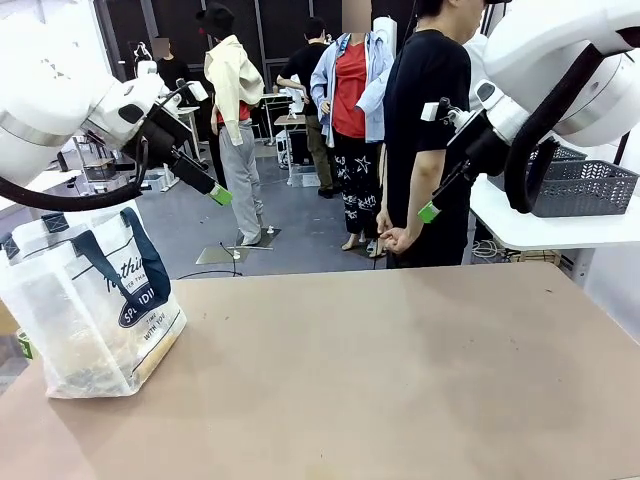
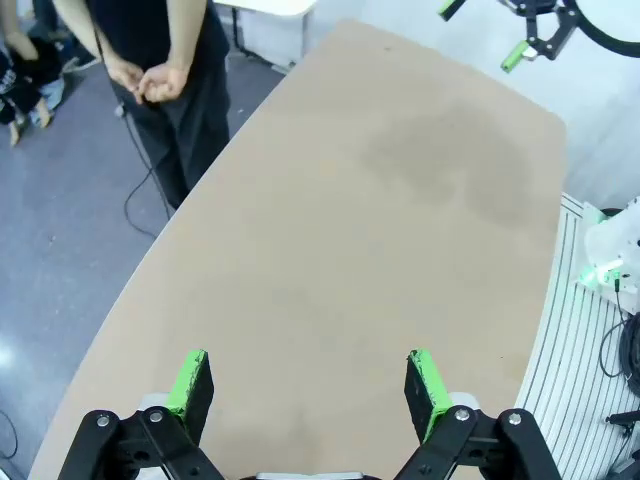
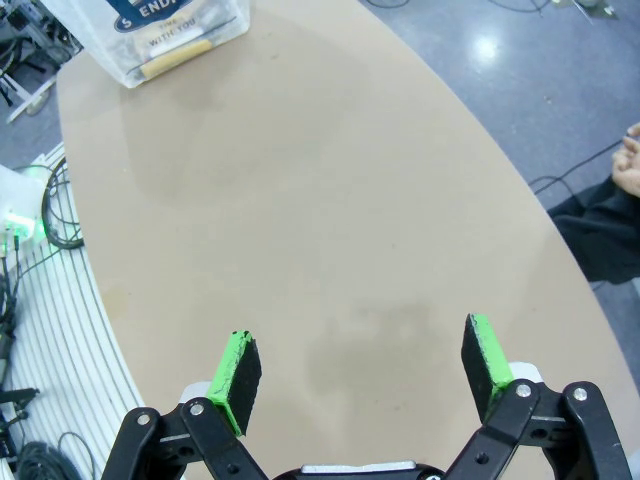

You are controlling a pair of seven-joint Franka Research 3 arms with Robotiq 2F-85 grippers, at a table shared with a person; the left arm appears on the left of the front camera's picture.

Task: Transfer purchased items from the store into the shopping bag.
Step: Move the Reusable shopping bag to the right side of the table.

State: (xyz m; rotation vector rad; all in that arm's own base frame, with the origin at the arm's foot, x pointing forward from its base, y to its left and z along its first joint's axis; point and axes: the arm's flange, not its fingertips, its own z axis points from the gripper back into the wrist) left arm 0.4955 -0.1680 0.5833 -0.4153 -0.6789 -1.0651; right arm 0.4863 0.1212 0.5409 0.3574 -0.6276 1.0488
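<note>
Brown tabletop (image 1: 400,380) runs from the camera's near edge across to the person (image 1: 430,130) standing at its far side, hands clasped behind the back. On the table's left end, close to the near edge, stands the shopping bag (image 1: 90,310), frosted and translucent with navy handles and an oval logo; something pale lies in its bottom, too blurred to name. Off the table's far right corner, a dark grey basket (image 1: 580,185) sits on a separate white surface. Above the table's left side the left gripper (image 2: 310,385) hangs with its jaws spread wide and nothing between them. Over the table's right side the right gripper (image 3: 365,365) hangs likewise, jaws fully apart and empty.
</note>
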